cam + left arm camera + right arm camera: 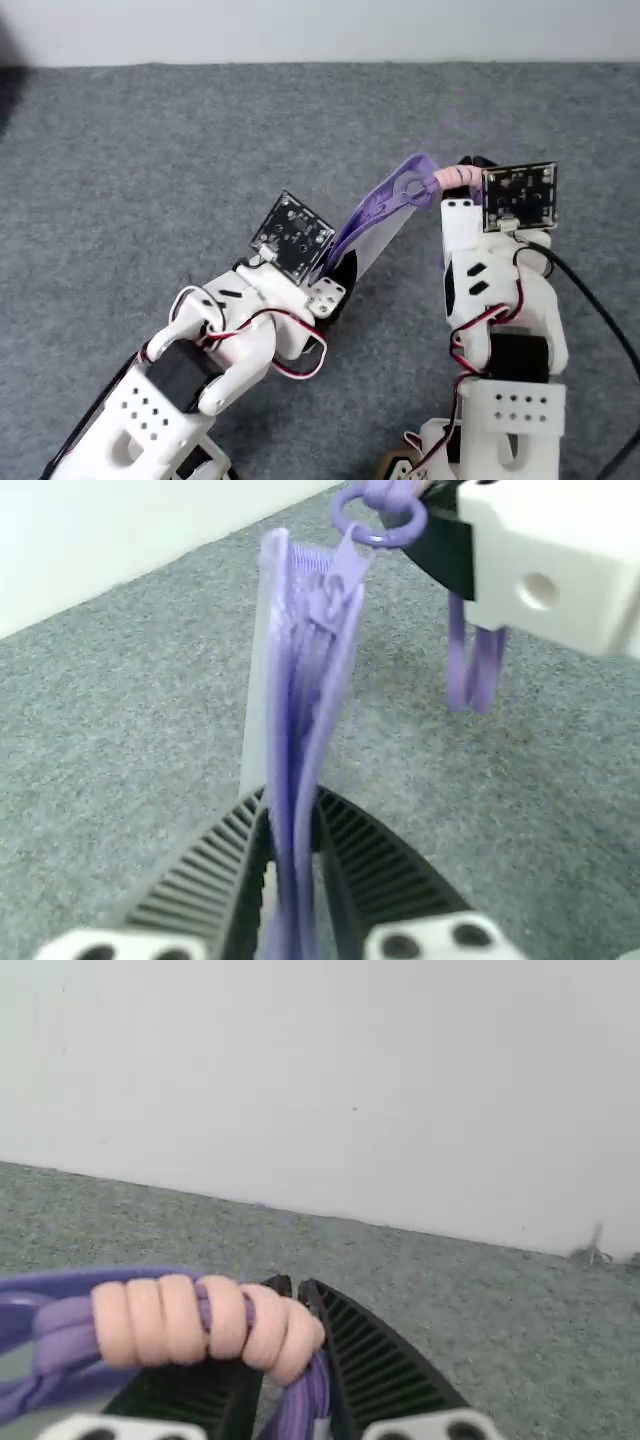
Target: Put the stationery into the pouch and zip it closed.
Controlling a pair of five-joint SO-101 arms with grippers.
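One pouch (375, 215) stretches between left tool (290, 810) and right tool (295, 1288), both clamped.

Overhead camera, close wrist cameras, shared pouch (380, 210)

White arms (232, 352) bear black ribbed jaws, red-white-black cables (300, 374) and circuit boards (292, 236).

**Robotics laboratory bench.** A table (150, 150) covered in grey felt-like matting runs to a plain white wall (300, 30) along the top of the frame. Two white printed-plastic arms, the left arm (160, 400) at lower left and the right arm (510, 405) at lower right, carry bare camera circuit boards (293, 236) at the wrist. Loose red-and-white servo wires (323, 350) hang off the arms, and a black cable (590, 300) runs toward the right edge.
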